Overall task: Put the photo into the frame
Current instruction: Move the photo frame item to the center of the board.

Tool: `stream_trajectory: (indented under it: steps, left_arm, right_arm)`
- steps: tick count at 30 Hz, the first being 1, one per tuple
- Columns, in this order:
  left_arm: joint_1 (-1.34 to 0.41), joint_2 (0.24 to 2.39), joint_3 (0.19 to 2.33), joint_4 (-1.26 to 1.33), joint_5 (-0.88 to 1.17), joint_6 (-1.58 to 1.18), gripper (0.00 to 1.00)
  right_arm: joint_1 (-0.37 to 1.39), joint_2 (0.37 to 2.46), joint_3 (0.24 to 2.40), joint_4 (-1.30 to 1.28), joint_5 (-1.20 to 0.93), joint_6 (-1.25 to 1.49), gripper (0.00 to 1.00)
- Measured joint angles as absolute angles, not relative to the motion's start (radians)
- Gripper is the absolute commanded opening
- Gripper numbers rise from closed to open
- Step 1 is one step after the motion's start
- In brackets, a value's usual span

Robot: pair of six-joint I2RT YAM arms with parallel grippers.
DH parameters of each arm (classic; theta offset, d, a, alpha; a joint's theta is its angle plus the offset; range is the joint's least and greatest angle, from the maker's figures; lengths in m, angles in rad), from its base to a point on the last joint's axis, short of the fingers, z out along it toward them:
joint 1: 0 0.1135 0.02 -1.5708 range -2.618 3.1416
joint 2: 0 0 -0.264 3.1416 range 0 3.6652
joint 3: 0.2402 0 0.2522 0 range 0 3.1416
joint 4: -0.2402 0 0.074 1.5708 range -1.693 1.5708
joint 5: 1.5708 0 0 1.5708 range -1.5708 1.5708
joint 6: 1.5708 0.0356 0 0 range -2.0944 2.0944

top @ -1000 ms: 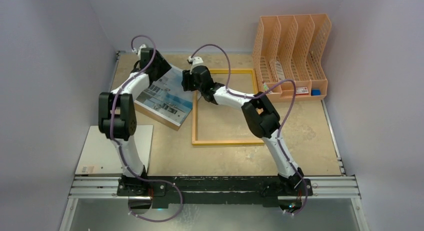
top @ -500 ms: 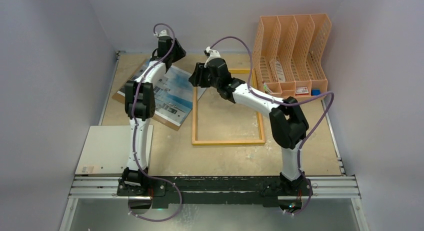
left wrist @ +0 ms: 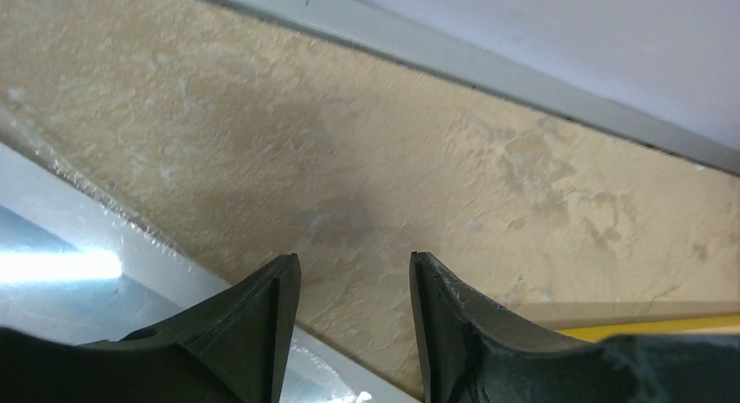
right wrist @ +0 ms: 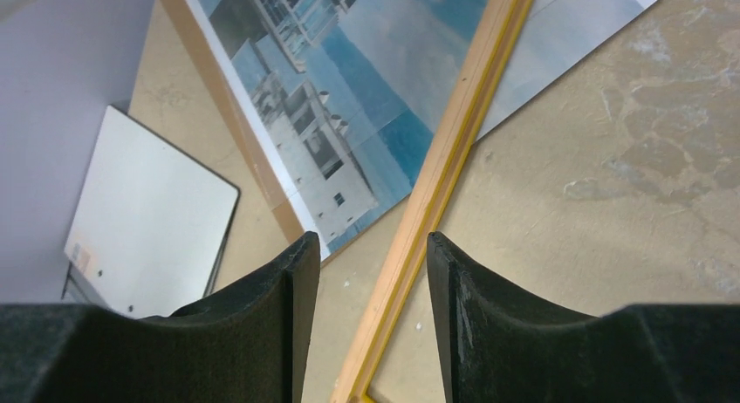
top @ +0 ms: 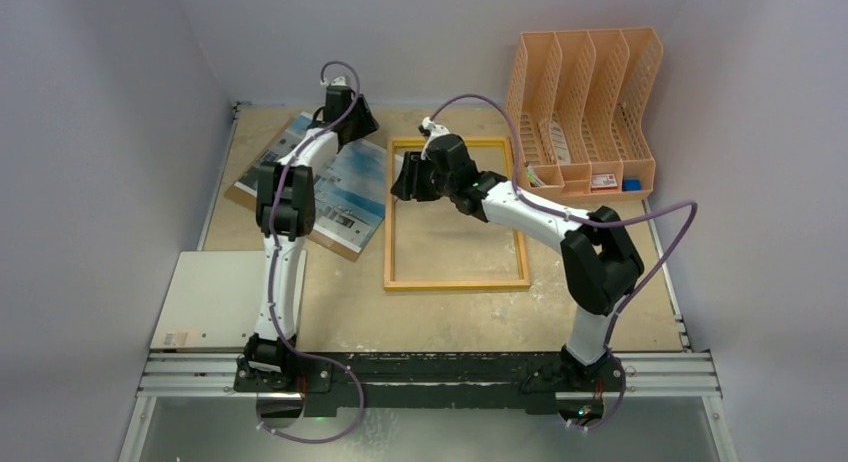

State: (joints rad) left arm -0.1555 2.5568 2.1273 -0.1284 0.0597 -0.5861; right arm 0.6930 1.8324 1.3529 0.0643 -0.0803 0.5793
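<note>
Left gripper [left wrist: 353, 259]: jaws partly apart, nothing between them, over bare tan table [left wrist: 393, 159] near the far edge. Right gripper [right wrist: 371, 239]: jaws also apart and empty, above the left rail of the thin rectangular yellow-edged wooden frame [right wrist: 454, 154], not clamping it. Frame lies flat mid-table. Large paper photo [right wrist: 366, 89] of a white building under blue sky lies face up on a flat brown backing board [top: 243, 189] left of the frame, one corner under that rail. Grey-white flat panel [top: 215, 297] near-left, peach plastic file rack [top: 580, 112] far-right.

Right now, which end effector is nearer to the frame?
Right. The right end effector hangs above the frame, over its left rail; the left end effector is over the table off its far-left corner.
</note>
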Motion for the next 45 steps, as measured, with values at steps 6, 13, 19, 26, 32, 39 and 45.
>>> stream_trajectory:
  steps: [6,13,19,26,32,39,45]
  left_arm:
    - [-0.156,2.571,2.152,-0.183,0.059,-0.540,0.53]
    - [-0.161,2.579,2.179,-0.246,-0.003,-0.421,0.53]
    - [-0.167,2.534,2.103,-0.265,-0.136,-0.263,0.50]
    - [-0.166,2.452,1.962,-0.242,-0.183,-0.143,0.48]
    - [-0.164,2.395,1.883,-0.253,-0.215,-0.097,0.45]
    - [-0.162,2.354,1.834,-0.281,-0.239,-0.083,0.44]
    - [-0.157,2.346,1.836,-0.318,-0.243,-0.084,0.44]
  right_arm:
    - [0.693,1.784,1.333,0.054,-0.101,0.595,0.52]
    - [0.693,1.784,1.311,0.023,-0.106,0.613,0.52]
    - [0.694,1.818,1.341,-0.020,-0.097,0.614,0.51]
    - [0.703,1.913,1.364,-0.018,-0.103,0.634,0.50]
    - [0.728,1.964,1.366,0.003,-0.136,0.679,0.47]
    - [0.793,2.040,1.412,0.068,-0.179,0.762,0.43]
    - [0.852,2.101,1.423,0.105,-0.179,0.852,0.45]
